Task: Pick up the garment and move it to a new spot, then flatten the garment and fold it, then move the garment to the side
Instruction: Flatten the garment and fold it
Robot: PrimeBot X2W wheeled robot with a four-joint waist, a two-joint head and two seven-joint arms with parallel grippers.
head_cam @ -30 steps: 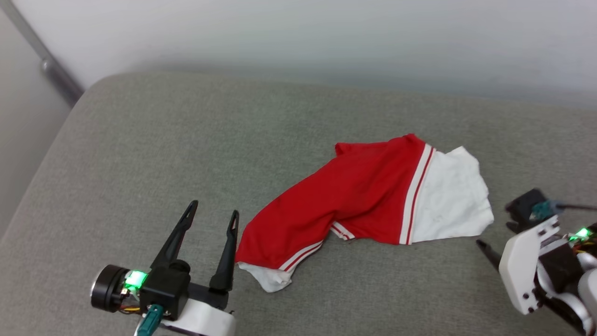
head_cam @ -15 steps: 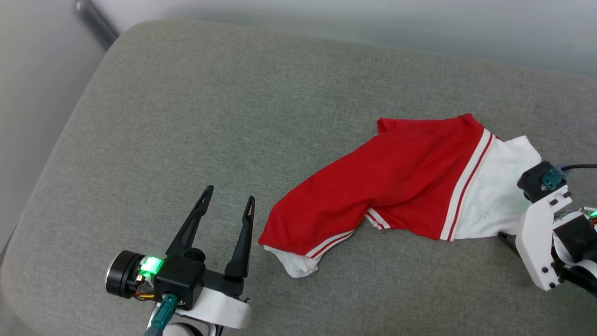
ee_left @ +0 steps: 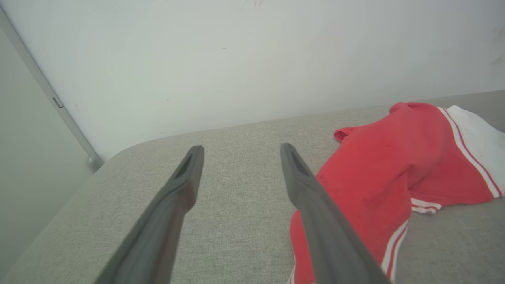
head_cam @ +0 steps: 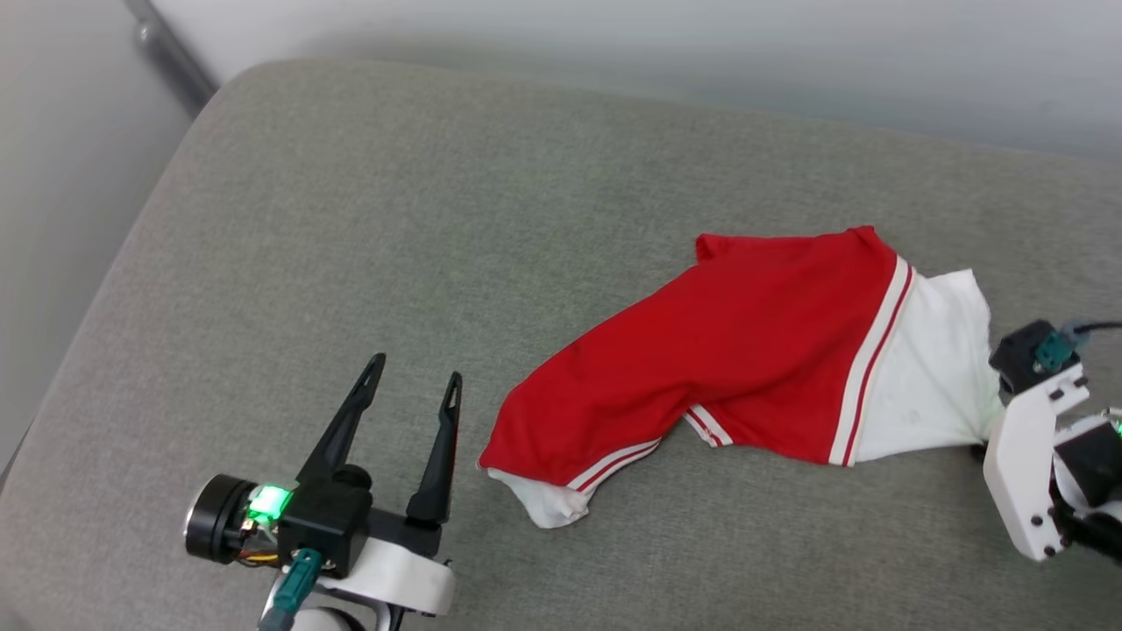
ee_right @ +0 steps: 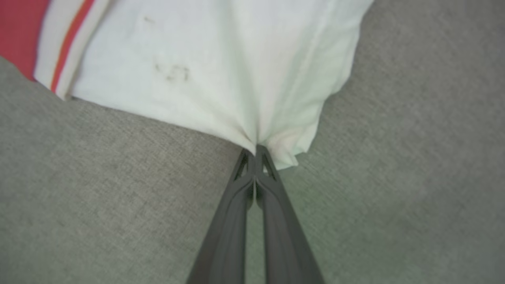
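The garment (head_cam: pixel 736 350), red with white sleeves and striped trim, lies crumpled on the grey cushion (head_cam: pixel 438 219). In the right wrist view my right gripper (ee_right: pixel 255 149) is shut on the edge of the white sleeve (ee_right: pixel 221 71), and the cloth puckers at the tips. In the head view that gripper's white wrist sits at the sleeve's right end, fingers hidden. My left gripper (head_cam: pixel 414 372) stands open just left of the garment's lower end, nothing between its fingers (ee_left: pixel 189 173). The red cloth (ee_left: pixel 378 173) lies right of them.
A pale wall (head_cam: pixel 614 53) runs behind the cushion. The cushion's rounded left edge (head_cam: pixel 105 289) drops off toward the floor. Bare grey fabric spreads left of and behind the garment.
My right gripper has moved in onto the white sleeve and shut on its edge. The head camera shifted, so the whole scene slid. The left gripper stays open.
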